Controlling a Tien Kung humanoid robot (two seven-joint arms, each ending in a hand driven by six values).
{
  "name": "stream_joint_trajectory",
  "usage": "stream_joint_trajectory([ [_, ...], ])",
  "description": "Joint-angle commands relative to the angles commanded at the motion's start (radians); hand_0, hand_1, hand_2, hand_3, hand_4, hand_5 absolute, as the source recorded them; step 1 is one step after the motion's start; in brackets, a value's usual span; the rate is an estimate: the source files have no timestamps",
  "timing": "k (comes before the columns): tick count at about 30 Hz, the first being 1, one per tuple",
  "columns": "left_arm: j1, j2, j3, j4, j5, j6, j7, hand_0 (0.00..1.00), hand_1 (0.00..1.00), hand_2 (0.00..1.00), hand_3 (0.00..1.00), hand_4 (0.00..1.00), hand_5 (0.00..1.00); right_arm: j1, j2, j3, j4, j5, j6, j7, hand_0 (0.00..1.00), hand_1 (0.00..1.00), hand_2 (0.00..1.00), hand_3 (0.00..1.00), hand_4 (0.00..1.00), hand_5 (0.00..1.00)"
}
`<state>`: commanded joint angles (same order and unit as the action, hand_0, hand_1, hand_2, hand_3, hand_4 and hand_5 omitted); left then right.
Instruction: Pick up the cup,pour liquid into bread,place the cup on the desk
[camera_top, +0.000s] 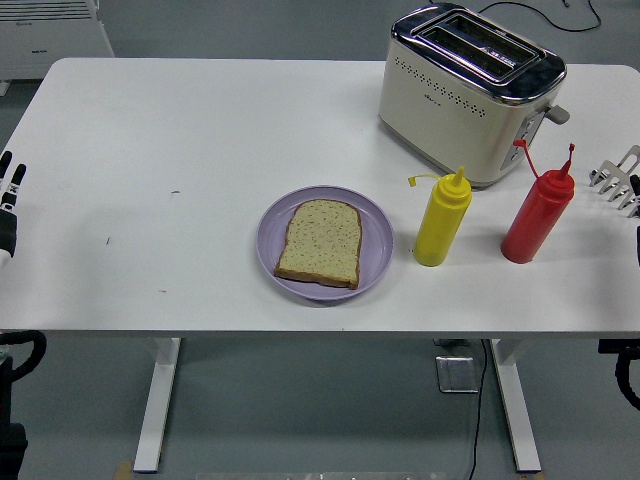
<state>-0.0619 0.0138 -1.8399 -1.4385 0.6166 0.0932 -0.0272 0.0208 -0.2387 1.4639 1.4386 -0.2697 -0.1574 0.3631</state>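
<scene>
**Wrong bottle, tipped bottle, missed bread: the risks from here**

While the right hand (620, 178) is showing only its black fingertips at the table's right edge, fanned apart and holding nothing, it is sitting just to the right of the red squeeze bottle (536, 216), apart from it. No cup is appearing on the table; the two squeeze bottles are the only pourable things, so the task's "cup" is probably one of them. Which one is meant I cannot tell, and that is the first hazard: the hand is lying nearest the red one, and a reach for the yellow squeeze bottle (441, 224), standing left of the red bottle, would be passing right by it and could be knocking it over.

Both bottles are standing upright, tall and narrow, so a sideways nudge from a finger is likely to topple them. The red bottle's thin spout with its cap tether is sticking up and could be snagging a finger. The toaster (468, 92) is sitting close behind the red bottle, leaving little room for fingers to wrap around the back.

Further left of the red bottle, the bread slice (320, 242) is lying on the purple plate (377, 237); squeezing too early would be spilling sauce on the white table (200, 150).

The left hand (8, 205) is resting far left of the red bottle, at the table's edge; its grip I cannot tell.
</scene>
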Motion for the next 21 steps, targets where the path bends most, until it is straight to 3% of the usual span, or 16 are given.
stream_joint_trajectory([
  [21, -0.005, 0.003, -0.003, 0.001, -0.004, -0.003, 0.001, 0.824, 0.830, 0.842, 0.739, 0.667, 0.998, 0.001, -0.004, 0.044, 0.021, -0.004, 0.023, -0.004, 0.899, 0.834, 0.874, 0.932, 0.799, 0.607],
])
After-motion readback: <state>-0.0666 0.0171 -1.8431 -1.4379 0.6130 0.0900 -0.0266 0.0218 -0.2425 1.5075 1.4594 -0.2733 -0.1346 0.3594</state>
